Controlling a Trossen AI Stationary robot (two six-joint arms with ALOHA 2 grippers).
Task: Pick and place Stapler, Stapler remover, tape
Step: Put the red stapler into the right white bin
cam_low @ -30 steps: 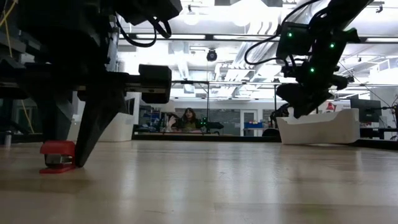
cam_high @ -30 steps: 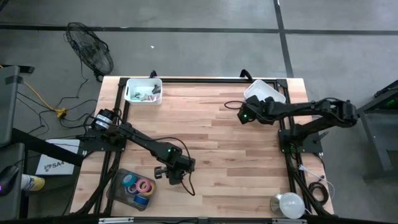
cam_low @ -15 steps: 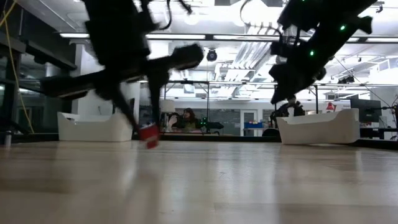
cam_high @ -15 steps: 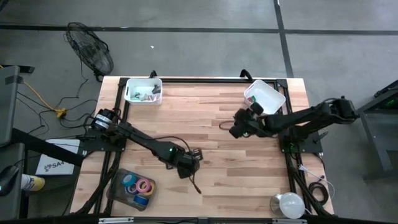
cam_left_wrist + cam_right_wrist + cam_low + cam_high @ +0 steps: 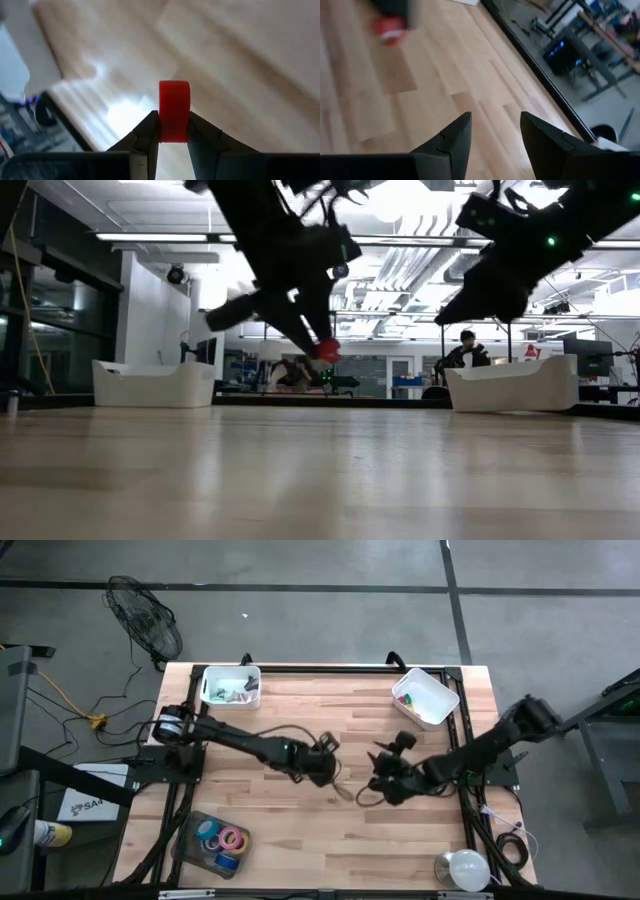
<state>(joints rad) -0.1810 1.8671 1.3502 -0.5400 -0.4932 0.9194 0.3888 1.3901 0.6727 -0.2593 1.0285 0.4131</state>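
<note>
Left wrist view: small red stapler point(image 5: 174, 111) pinched between left gripper point(image 5: 173, 131) fingers.

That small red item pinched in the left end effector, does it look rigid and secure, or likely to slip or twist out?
The red item probably is rigid: it keeps its blocky shape between the left end effector fingers. It seems light, carried clear of the table. Only its lower part is pinched, so it may pivot or slip.

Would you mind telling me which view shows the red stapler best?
The left wrist view: the stapler fills the centre, clamped between the left gripper's fingers. The low view shows it small, off the table; the right wrist view as a blur; the high view hides it.
</note>
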